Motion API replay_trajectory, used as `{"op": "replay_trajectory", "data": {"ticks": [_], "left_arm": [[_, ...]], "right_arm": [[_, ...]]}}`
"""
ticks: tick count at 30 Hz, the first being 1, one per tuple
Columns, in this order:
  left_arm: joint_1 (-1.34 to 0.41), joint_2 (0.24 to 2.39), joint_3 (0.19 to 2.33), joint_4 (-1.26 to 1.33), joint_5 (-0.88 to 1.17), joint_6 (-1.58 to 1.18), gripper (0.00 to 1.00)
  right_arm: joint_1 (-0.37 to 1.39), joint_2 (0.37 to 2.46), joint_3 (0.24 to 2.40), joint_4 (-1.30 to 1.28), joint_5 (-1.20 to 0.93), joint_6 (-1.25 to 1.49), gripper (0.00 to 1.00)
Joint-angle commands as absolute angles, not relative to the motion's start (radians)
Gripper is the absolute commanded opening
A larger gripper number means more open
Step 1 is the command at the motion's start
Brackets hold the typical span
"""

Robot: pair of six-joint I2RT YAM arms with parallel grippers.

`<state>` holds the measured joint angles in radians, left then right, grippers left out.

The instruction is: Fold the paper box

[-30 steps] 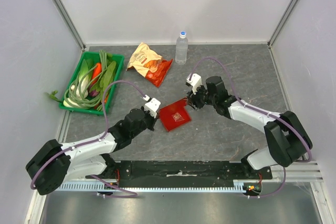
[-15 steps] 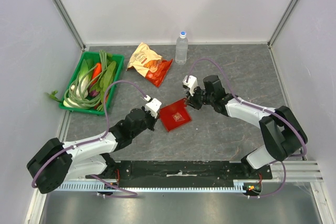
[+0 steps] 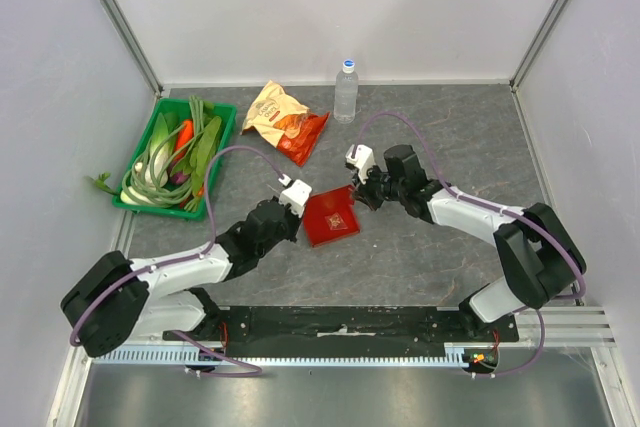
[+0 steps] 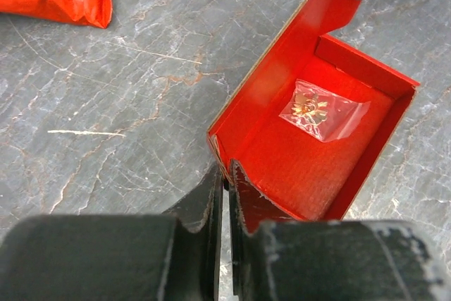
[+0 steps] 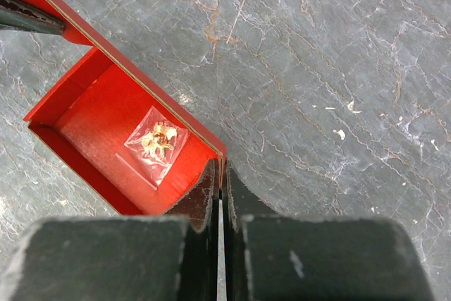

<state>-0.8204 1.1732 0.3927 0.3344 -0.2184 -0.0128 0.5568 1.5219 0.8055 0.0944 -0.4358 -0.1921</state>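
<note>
Top external: paper box open-topped between arms. Left wrist: left gripper pinched tight on wall corner. Right wrist: right gripper clamped on other end of same wall; clear packet inside.

Plain bright red paper box between black left hand and black right hand; clear, gold-flecked packet inside; dark grey, pale-veined tabletop below.

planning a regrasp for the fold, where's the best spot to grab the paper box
Pinch the paper box by its thin upright side wall near an end corner, coming from above and straddling it. The base is held above the table, and the walls offer an edge.
</note>
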Motion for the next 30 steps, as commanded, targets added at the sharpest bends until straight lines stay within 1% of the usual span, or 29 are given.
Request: {"op": "replay_trajectory", "data": {"ticks": [1,3,6,7,8,9,10,12,13,17,21,25,30], "left_arm": [[-0.822,1.198,0.454,0.379,-0.262,-0.037,0.07],[-0.822,1.228,0.478,0.367,-0.301,-0.069,0.03],[-0.824,1.285,0.524,0.347,-0.374,-0.147,0.02],[-0.824,1.301,0.535,0.347,-0.394,-0.169,0.02],[-0.824,1.316,0.546,0.347,-0.441,-0.231,0.02],[-0.825,1.330,0.570,0.347,-0.460,-0.259,0.02],[-0.827,1.368,0.583,0.353,-0.481,-0.282,0.02],[-0.838,1.405,0.624,0.353,-0.547,-0.333,0.02],[-0.841,1.435,0.638,0.356,-0.567,-0.356,0.02],[-0.871,1.509,0.681,0.405,-0.664,-0.354,0.02],[-0.897,1.537,0.657,0.486,-0.710,-0.360,0.02],[-0.917,1.554,0.615,0.561,-0.729,-0.360,0.02],[-0.946,1.586,0.595,0.583,-0.756,-0.365,0.02]], "right_arm": [[0.584,1.482,0.804,0.143,-0.402,-0.149,0.00],[0.591,1.480,0.793,0.178,-0.314,-0.057,0.00],[0.629,1.451,0.749,0.242,-0.160,0.107,0.00],[0.662,1.425,0.735,0.258,-0.017,0.154,0.00],[0.682,1.417,0.714,0.267,0.067,0.199,0.00],[0.696,1.413,0.707,0.302,0.099,0.248,0.00],[0.734,1.408,0.710,0.299,0.267,0.285,0.00],[0.790,1.419,0.727,0.307,0.349,0.334,0.00],[0.808,1.425,0.741,0.298,0.479,0.357,0.00],[0.854,1.471,0.796,0.268,0.622,0.419,0.00],[0.882,1.483,0.773,0.262,0.754,0.512,0.00],[0.897,1.485,0.730,0.301,0.785,0.564,0.00],[0.934,1.508,0.726,0.275,0.842,0.635,0.00]]}}
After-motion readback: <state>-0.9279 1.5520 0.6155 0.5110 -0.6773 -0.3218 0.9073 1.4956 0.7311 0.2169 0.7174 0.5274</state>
